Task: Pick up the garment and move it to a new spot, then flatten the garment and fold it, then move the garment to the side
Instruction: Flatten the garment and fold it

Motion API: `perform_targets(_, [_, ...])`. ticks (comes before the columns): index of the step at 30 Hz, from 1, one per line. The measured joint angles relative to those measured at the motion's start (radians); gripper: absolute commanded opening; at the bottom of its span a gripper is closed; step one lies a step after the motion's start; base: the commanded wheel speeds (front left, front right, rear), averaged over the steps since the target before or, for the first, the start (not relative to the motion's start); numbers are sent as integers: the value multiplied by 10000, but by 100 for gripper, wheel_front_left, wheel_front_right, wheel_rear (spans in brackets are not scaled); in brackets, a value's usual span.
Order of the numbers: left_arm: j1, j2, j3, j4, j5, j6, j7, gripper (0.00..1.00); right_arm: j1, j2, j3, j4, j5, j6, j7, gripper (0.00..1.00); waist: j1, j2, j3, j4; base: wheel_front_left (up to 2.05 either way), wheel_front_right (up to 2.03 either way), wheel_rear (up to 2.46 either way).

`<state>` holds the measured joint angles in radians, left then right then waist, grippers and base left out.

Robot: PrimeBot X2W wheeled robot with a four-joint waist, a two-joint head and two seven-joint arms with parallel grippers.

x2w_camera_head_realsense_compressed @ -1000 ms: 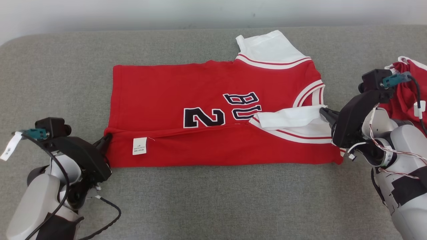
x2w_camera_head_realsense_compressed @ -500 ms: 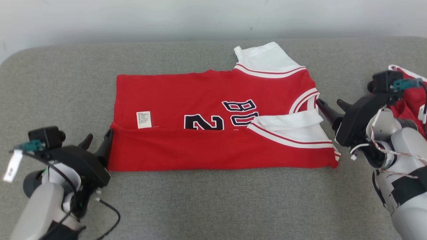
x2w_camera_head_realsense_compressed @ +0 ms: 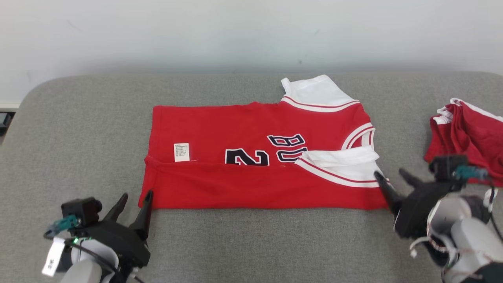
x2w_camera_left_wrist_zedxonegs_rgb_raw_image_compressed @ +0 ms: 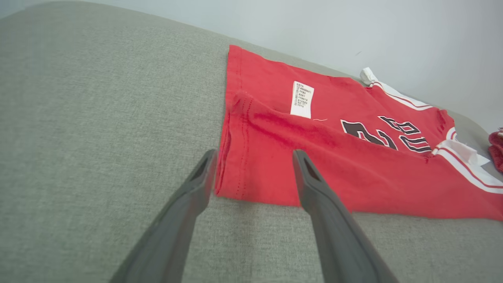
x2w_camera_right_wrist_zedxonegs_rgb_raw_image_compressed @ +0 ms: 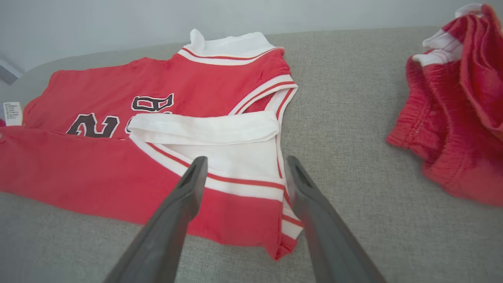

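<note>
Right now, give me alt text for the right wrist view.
A red basketball jersey with white trim lies on a grey fabric surface, its near edge folded partly over the black lettering. The right tool, open, points at its white sleeve corner; crumpled red shorts lie apart at right.

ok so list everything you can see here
jersey: one, red with white trim and black lettering, mid-surface, near edge folded over
label: one, white, on the jersey near its left end
crumpled garment: one, red with white trim, far right
padded surface: one, grey, under everything
wall: one, pale, behind
left gripper: one, dark, open, by the jersey's near left corner
right gripper: one, dark, open, by its near right corner
</note>
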<state>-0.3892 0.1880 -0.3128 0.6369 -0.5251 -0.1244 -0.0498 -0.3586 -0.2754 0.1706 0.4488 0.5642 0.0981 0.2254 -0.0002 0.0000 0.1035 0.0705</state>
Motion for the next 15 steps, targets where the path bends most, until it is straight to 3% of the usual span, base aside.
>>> perform_targets(6, [439,267,-247,-82,403,128,-426,100,681,19,616,-343,-777,-54,-334,100,0,0,-100,-99,0,0,0])
perform_targets(15, [446,199,-337,104,629,297,-671,100,872,-148,807,-311,-1373,-520,-602,100,0,-1,4,-198,0,0,0])
